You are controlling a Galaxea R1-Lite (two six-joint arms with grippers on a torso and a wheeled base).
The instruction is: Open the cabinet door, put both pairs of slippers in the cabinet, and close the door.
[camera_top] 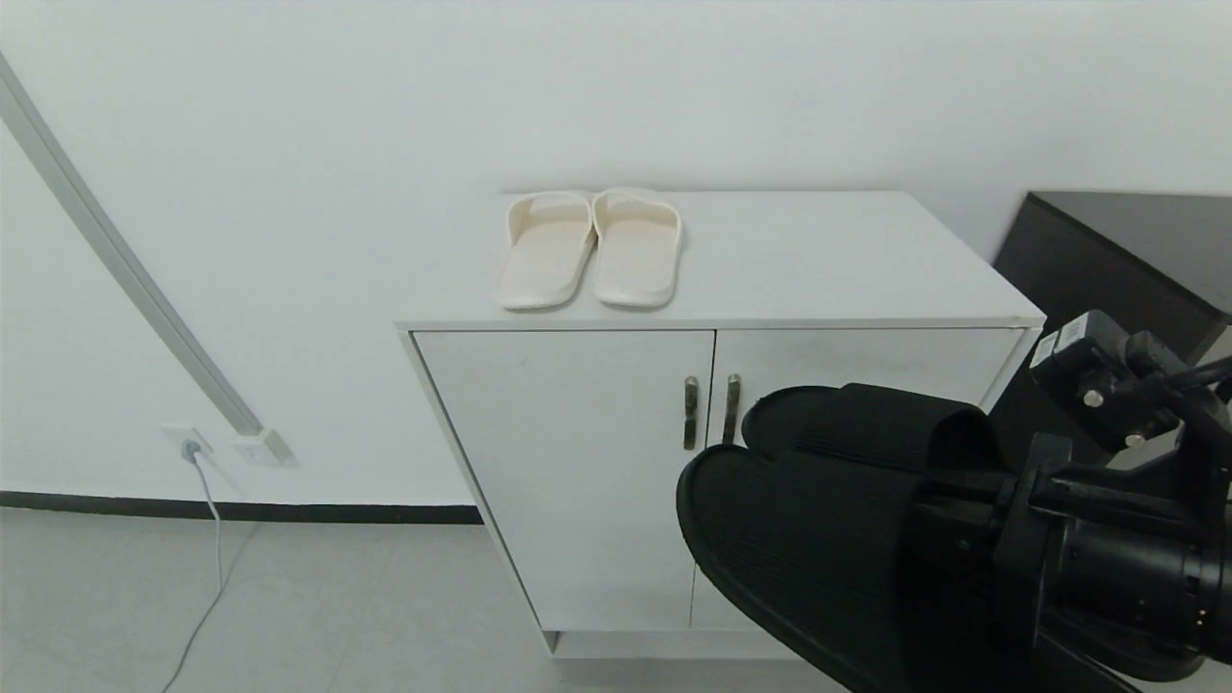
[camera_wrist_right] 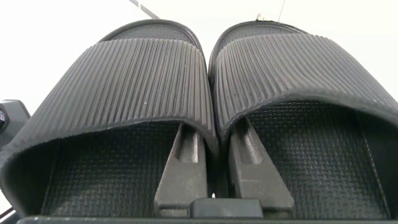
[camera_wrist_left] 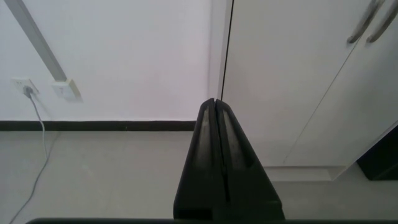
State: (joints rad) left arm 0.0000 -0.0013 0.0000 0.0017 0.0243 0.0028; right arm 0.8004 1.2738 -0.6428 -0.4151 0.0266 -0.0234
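Cabinet [camera_top: 818, 260] shut, both pairs outside

Cream slippers [camera_top: 589, 248] lie side by side on the cabinet's top, toward its left end. Right claw [camera_wrist_right: 216, 149] grasps the black slippers [camera_top: 828, 500], a finger inside each, before the right door [camera_top: 866, 361]. Left claw [camera_wrist_left: 216, 107] is clenched on nothing, low near the cabinet's left edge

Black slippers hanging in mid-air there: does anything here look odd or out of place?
Mildly odd: the right gripper holds the black slippers in front of the cabinet, which is fully shut. The cream slippers lie neatly paired on its top. Nothing looks spilled or damaged.
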